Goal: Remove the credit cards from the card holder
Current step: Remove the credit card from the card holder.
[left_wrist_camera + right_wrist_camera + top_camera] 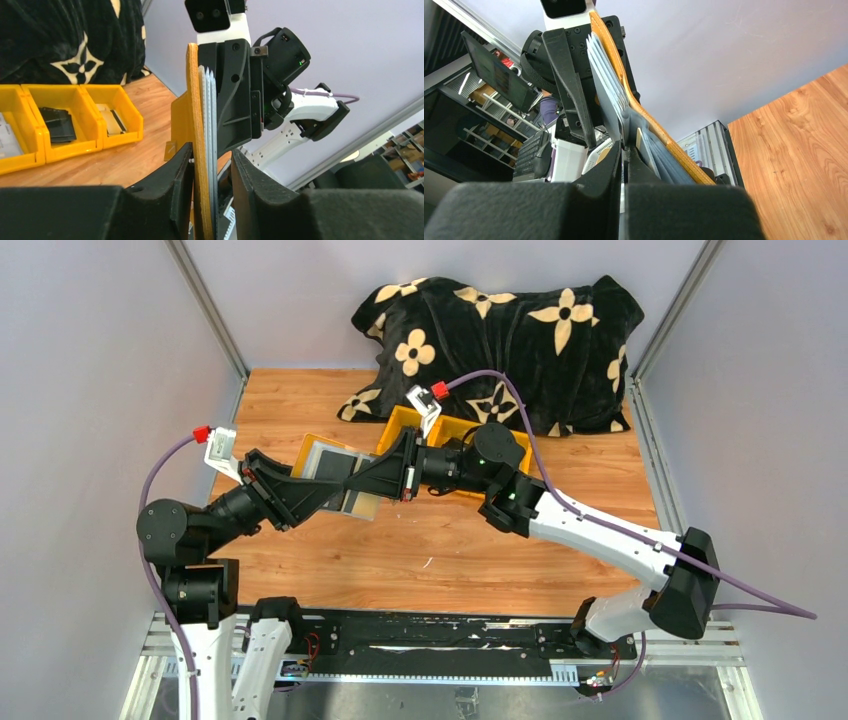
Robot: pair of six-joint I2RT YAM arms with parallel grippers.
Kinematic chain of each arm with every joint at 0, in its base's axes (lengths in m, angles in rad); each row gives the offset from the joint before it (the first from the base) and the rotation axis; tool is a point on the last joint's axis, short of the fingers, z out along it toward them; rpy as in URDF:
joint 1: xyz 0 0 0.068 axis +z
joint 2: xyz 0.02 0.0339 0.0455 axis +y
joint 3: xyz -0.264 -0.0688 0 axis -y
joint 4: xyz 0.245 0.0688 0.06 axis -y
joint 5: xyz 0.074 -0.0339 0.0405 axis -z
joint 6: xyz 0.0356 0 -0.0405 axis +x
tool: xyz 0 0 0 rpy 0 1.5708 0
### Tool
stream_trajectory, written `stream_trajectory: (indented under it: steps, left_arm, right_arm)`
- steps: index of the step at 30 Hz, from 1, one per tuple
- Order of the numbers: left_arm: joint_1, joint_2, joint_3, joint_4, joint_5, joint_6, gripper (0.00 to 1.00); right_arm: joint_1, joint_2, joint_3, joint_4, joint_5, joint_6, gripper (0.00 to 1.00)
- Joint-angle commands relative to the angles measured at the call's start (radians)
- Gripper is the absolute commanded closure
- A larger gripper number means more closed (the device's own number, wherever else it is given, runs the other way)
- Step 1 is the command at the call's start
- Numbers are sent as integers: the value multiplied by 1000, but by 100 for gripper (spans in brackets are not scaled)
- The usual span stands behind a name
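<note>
The mustard-yellow card holder (330,462) is held open above the table between both grippers. In the left wrist view it stands edge-on (192,100) with grey sleeves and cards (209,110) stacked against it. My left gripper (211,150) is partly open around its lower edge, also seen from above (335,495). My right gripper (624,148) is shut on the pale grey sleeves beside the yellow leaf (644,117). From above, the right gripper (362,480) meets the left one at the holder.
A yellow three-compartment bin (402,423) sits behind the holder; the left wrist view shows its rim (70,145), with a black pouch (57,125) in one compartment. A black flower-patterned pillow (500,330) lies at the back. Grey walls close both sides.
</note>
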Motion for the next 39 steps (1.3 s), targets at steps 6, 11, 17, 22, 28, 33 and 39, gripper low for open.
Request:
stream_trajectory:
  steps: [6, 11, 17, 22, 28, 33, 39]
  left_arm:
    - [-16, 28, 25, 13, 140, -61, 72]
    - [-16, 23, 8, 101, 132, -136, 79]
    - [-16, 26, 14, 136, 132, -171, 79]
    - [-17, 29, 16, 157, 130, -187, 80]
    - [-16, 33, 20, 164, 117, -192, 80]
    - [-16, 33, 23, 164, 104, -192, 80]
    - [-17, 33, 21, 163, 104, -190, 81]
  right_arm:
    - [-1, -28, -135, 242, 17, 26, 100]
    - [-2, -44, -180, 274, 21, 30, 100]
    - [-3, -41, -218, 328, 34, 53, 100]
    - [-3, -40, -251, 374, 37, 75, 100]
    - [-4, -54, -287, 405, 52, 87, 100]
    - [-3, -65, -309, 419, 63, 90, 100]
    - [-3, -64, -301, 431, 48, 93, 100]
